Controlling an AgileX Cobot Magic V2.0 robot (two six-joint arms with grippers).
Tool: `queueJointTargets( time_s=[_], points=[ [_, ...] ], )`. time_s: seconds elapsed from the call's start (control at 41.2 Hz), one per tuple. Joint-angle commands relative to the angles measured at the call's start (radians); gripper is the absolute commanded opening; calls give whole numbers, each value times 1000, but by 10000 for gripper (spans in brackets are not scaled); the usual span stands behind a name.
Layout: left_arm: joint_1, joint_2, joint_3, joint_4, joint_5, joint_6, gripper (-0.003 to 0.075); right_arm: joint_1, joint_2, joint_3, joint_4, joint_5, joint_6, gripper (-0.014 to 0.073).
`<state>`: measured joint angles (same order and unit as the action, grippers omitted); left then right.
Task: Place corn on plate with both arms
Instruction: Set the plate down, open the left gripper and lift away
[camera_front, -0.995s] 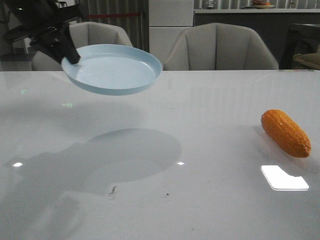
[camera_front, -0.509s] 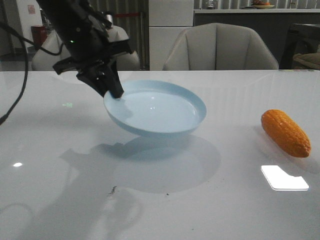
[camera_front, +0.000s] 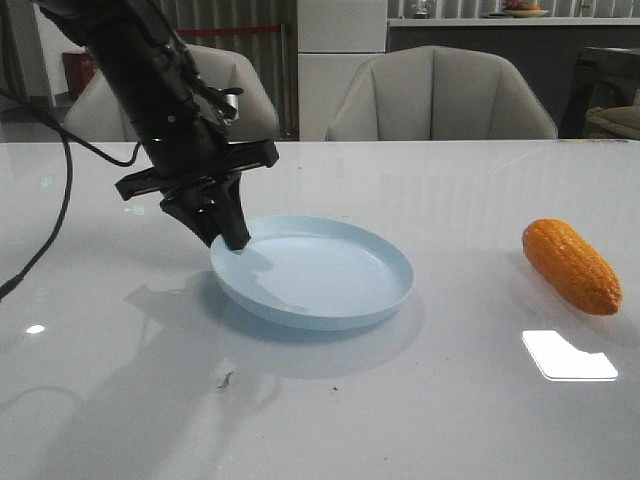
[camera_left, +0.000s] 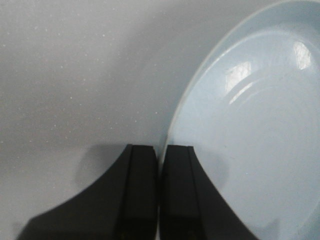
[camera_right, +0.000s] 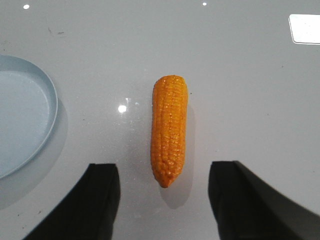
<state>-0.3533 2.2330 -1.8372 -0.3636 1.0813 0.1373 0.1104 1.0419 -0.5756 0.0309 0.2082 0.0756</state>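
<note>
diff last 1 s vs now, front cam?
The left gripper, shut on the plate rim, carried it from high at the far left down and rightward to the table, where it now looks set down. Nothing released yet. The corn stayed put at the right.

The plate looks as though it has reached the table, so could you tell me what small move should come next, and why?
Probably the left gripper should open and let go of the plate: its fingers pinch the far-left rim, and the plate seems to sit flat on the table. The corn lies untouched on the table, well below and ahead of the open fingers of the right gripper, ready for the pick afterwards.
</note>
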Motion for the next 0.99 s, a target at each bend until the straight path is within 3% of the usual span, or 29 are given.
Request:
queueJointTargets(
  time_s=[0.0, 0.097, 0.267, 0.34, 0.631, 0.97],
  points=[
    [-6, -61, -32, -28, -25, 18, 106, 4, -11, -37, -3, -69, 2, 499],
    [-6, -59, -32, -26, -40, 53, 188, 4, -11, -37, -3, -69, 2, 499],
    [-6, -59, -32, -9, -61, 53, 524, 4, -11, -37, -3, -69, 2, 499],
    [-6, -59, -35, -7, -61, 53, 589, 4, -11, -37, -3, -69, 2, 499],
    [0, -59, -83, 9, 1, 51, 486, 4, -11, -37, -3, -69, 2, 499],
    [8, -64, -253, 35, -36, 46, 364, 4, -11, -37, -3, -69, 2, 499]
  ],
)
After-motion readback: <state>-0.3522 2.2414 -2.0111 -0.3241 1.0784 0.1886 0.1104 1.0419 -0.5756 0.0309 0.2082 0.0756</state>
